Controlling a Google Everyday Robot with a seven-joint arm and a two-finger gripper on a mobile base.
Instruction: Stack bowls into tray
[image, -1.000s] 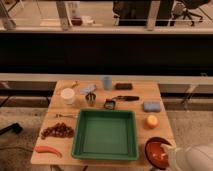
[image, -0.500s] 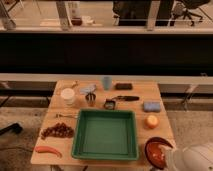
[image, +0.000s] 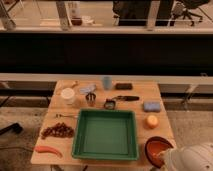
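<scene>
One reddish-orange bowl (image: 156, 146) with a dark brown rim stands on the wooden table at the front right corner, just right of the tray. The green rectangular tray (image: 106, 149) lies at the front middle of the table with nothing in it. My gripper (image: 168, 156) is at the bottom right, at the end of the white arm, right at the bowl's near right rim. The arm covers part of the bowl. No other bowl shows.
An orange fruit (image: 151, 121) and a blue sponge (image: 151, 106) lie behind the bowl. Behind the tray are a metal cup (image: 91, 98), a white cup (image: 67, 95), a blue cup (image: 107, 82) and a black tool (image: 126, 98). Dark grapes (image: 57, 131) and a red pepper (image: 47, 149) lie left.
The white arm has come slightly further into view at the bottom right, toward the bowl. Nothing on the table has moved.
</scene>
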